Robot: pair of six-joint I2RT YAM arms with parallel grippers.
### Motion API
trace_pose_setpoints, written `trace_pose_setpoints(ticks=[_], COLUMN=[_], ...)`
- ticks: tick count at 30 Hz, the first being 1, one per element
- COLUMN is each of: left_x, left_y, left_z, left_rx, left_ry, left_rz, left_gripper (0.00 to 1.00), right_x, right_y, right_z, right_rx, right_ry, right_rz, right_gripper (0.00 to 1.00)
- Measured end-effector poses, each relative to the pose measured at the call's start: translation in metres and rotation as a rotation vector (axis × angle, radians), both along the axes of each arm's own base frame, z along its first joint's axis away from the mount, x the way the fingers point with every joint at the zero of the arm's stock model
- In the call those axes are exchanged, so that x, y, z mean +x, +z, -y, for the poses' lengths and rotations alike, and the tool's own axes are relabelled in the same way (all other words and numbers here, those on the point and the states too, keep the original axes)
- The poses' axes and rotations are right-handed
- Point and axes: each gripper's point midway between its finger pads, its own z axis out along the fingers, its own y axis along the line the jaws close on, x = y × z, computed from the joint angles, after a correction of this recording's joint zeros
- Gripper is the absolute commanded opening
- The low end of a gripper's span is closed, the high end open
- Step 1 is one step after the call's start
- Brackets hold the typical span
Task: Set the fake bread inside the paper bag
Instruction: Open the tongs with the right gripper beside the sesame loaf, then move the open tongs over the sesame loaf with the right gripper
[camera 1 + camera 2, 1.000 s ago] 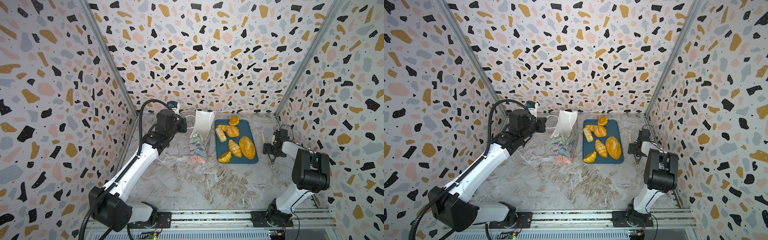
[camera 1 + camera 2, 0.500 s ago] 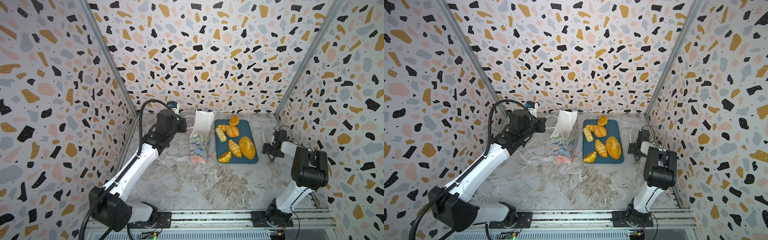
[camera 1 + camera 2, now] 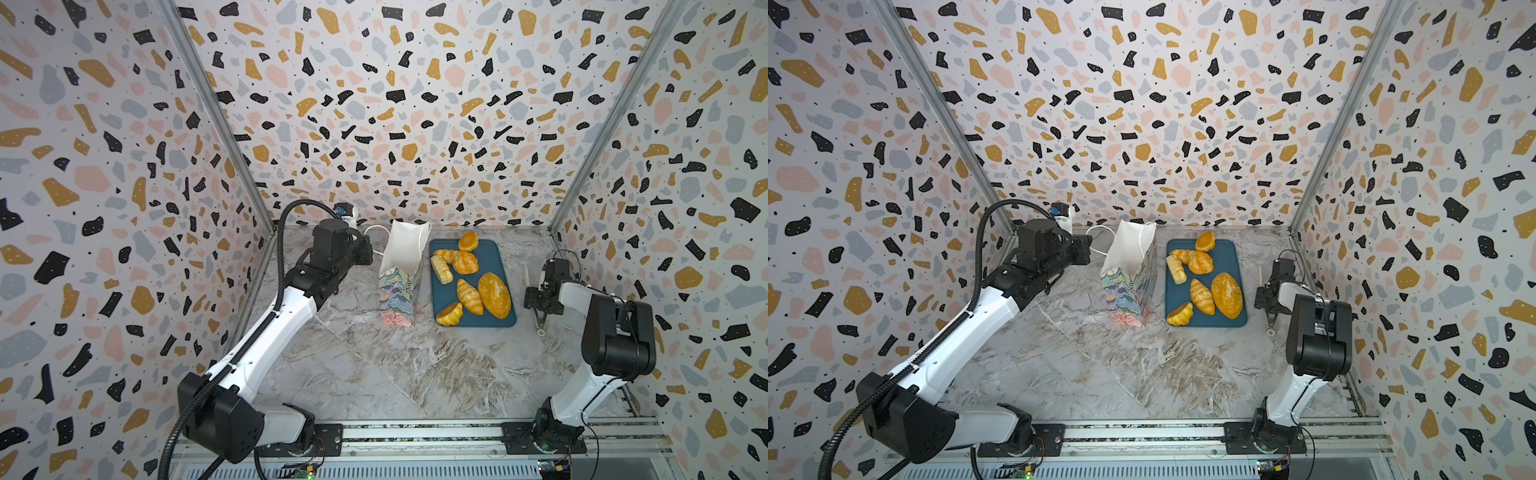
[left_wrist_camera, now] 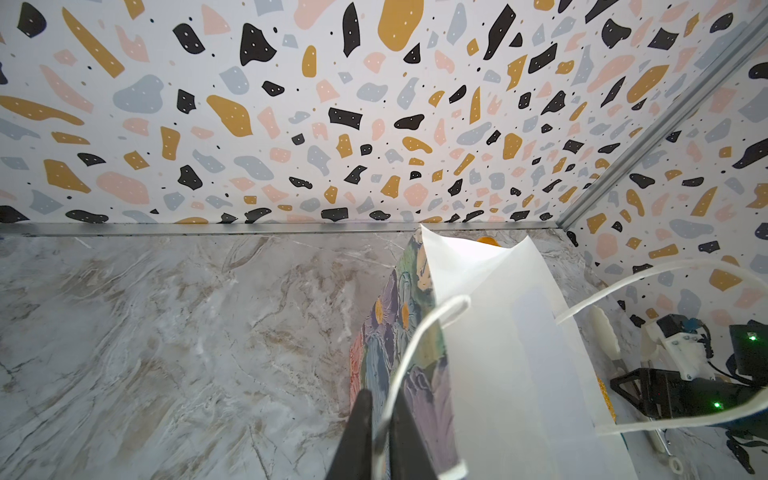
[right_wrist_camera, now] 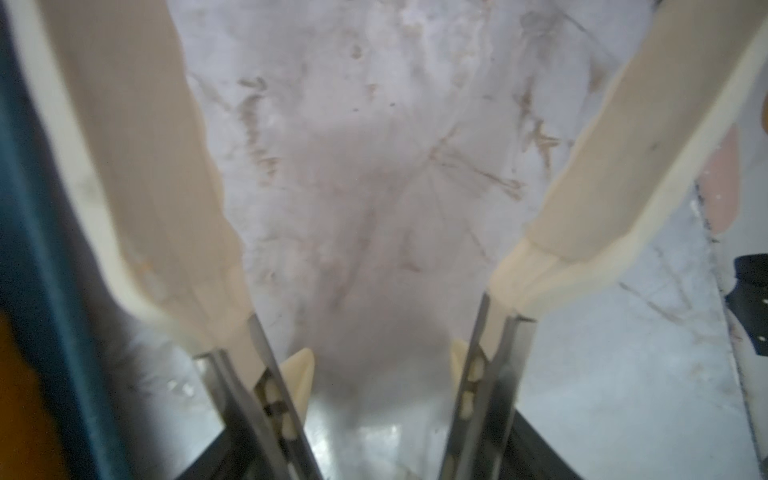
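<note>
— Top views, both of them: how does the paper bag point(image 3: 401, 286) stand?

— Upright, with its long axis vertical. Its mouth is open upward and shows the white lining. It sits toward the back of the table point(image 3: 395, 374), just beside the left edge of the teal tray point(image 3: 492, 257).

— And the fake bread point(image 3: 465, 262)?

— Seven glossy golden pieces, all lying on that tray. The oval loaf point(image 3: 493, 295) and the pale ridged loaf point(image 3: 441, 270) each run front to back, with their far ends leaning slightly left.

— What about the surroundings?

— The tabletop is marble-patterned, grey-white with brown veins. The walls point(image 3: 374, 104) are printed terrazzo, with black, ochre, pink and grey-blue flecks on white, and they meet at bare metal posts point(image 3: 232, 137).

— What is the left gripper point(image 4: 381, 419) doing?

— Its dark fingers stand only a slit apart, and a white cord handle point(image 4: 415, 340) of the bag runs through that slit. I cannot tell whether they pinch it.

— And the right gripper point(image 3: 540, 297)?

— It hangs low beside the tray's right edge and is part open around the metal arms of a pair of tongs point(image 5: 158, 166), not yet gripping them. The cream tips are spread wide, with only marble between them.
</note>
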Motion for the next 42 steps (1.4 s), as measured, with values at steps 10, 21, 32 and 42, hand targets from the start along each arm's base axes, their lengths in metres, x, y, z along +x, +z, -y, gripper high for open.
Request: trace_pose_setpoints(ticks=[10, 21, 32, 42], left_x=[0.001, 0.001, 0.000, 0.014], left_y=[-0.004, -0.001, 0.019, 0.028], left_z=[-0.001, -0.001, 0.008, 0.028], left_rx=[-0.023, -0.033, -0.081, -0.103], left_ry=[0.000, 0.001, -0.040, -0.117], left_rz=[-0.013, -0.006, 0.017, 0.000], left_gripper=[0.20, 0.34, 0.62, 0.35], right_x=[-0.001, -0.014, -0.025, -0.055], right_y=[0.065, 0.092, 0.161, 0.163], right_z=[-0.023, -0.045, -0.105, -0.121], right_rx=[0.065, 0.160, 0.256, 0.290], right_ry=[0.052, 0.037, 0.165, 0.198], right_rz=[0.122, 0.125, 0.211, 0.134], right_gripper=[0.71, 0.70, 0.63, 0.62])
